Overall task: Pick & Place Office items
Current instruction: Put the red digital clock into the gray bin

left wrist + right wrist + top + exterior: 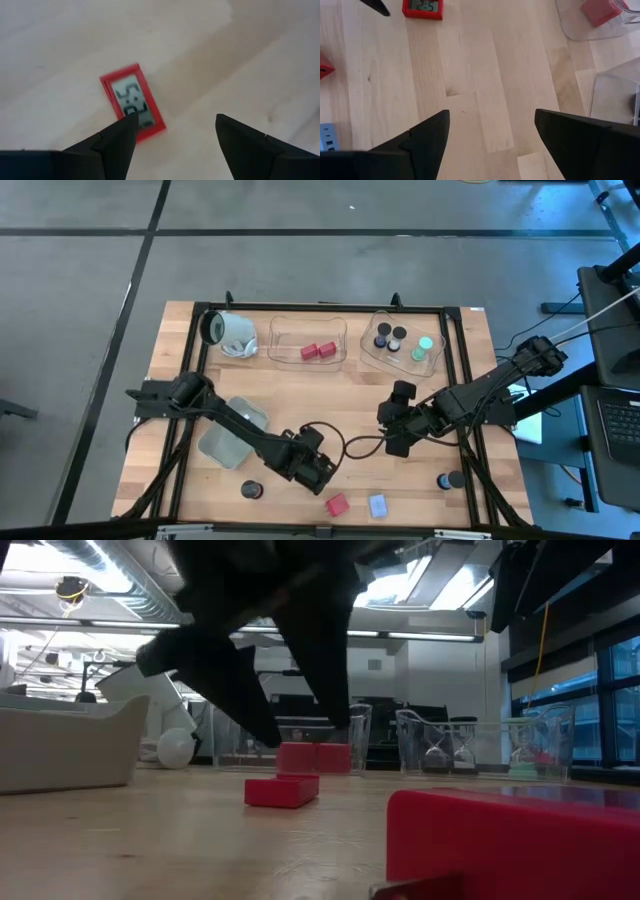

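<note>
A small flat red clock with a grey display [132, 102] lies on the wood. My left gripper [175, 120] hangs open just above it, fingertips [250, 720] clear of the clock [282, 790]. In the high view the left gripper [316, 467] covers it. A red block [336, 504], a blue block [378, 505] and a black cylinder [251, 490] stand near the front edge. My right gripper [392, 430] waits open over bare wood [490, 125] at mid-table.
At the far edge, one clear tray [308, 345] holds two red blocks; another [400, 345] holds black cylinders and a mint-green disc. A grey-blue tray lies under the left arm. A white cylinder [228, 330] lies far left. One small cylinder stands front right.
</note>
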Available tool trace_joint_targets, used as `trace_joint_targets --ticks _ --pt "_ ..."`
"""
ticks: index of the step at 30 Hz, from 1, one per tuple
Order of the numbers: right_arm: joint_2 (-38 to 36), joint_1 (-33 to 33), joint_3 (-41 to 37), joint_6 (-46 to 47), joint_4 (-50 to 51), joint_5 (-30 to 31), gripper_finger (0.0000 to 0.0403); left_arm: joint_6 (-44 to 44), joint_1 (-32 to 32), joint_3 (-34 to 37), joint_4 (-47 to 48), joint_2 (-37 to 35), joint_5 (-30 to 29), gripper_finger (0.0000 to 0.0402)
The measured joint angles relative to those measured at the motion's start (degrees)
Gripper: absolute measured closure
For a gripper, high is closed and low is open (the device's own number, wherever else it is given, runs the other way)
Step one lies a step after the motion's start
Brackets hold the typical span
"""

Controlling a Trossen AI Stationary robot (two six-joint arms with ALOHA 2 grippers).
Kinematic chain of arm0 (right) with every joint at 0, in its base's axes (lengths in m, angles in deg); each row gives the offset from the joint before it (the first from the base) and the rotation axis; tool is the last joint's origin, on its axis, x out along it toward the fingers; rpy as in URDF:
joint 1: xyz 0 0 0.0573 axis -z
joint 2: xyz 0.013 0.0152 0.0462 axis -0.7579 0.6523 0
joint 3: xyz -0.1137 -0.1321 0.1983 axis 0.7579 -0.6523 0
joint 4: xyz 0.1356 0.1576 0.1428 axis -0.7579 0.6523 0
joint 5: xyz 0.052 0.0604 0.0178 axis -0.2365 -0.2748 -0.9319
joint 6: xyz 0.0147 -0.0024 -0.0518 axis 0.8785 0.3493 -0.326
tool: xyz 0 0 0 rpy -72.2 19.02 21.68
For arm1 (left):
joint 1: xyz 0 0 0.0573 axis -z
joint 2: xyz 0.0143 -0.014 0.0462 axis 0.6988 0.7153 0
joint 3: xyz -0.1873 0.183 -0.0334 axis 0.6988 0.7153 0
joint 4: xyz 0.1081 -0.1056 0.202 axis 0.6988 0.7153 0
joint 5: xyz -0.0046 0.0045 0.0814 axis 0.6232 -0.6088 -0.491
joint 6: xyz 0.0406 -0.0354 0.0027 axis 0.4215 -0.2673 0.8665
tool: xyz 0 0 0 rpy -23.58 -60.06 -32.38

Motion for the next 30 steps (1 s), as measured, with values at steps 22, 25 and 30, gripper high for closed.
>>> trace_joint_targets --ticks 22,25,30 --pt "0.0 -0.9 0.0 -0.1 0.0 -1.5 0.0108 -0.7 -2.2 0.0 3.8 5.7 -2.2 0.0174" --pt "0.0 -0.9 0.0 -0.1 0.0 -1.4 0.0108 0.7 -2.2 0.0 4.2 5.6 -1.2 0.0213" --pt "0.0 -0.9 0.0 -0.2 0.0 -1.4 0.0108 2.7 -2.2 0.0 3.7 5.4 -0.2 0.026"
